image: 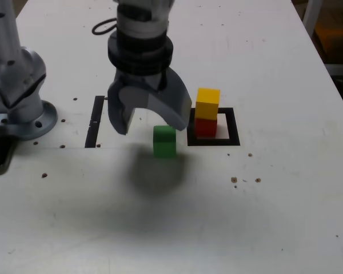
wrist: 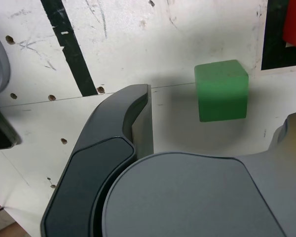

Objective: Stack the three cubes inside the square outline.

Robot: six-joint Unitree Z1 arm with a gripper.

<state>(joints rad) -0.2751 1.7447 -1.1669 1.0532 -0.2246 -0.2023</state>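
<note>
White tabletop (image: 286,217) is seen beneath everything. On it the green cube (image: 164,141) is set alone, just outside the square outline (image: 233,140) on the exterior view's left, below the widely spread, empty jaws of the gripper (image: 150,119). Inside the outline, the yellow cube (image: 208,103) is stacked on the red cube (image: 205,126).

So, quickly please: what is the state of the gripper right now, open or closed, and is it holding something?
Gripper: open, holding nothing; it hangs above the small matte green cube, not touching it.
</note>
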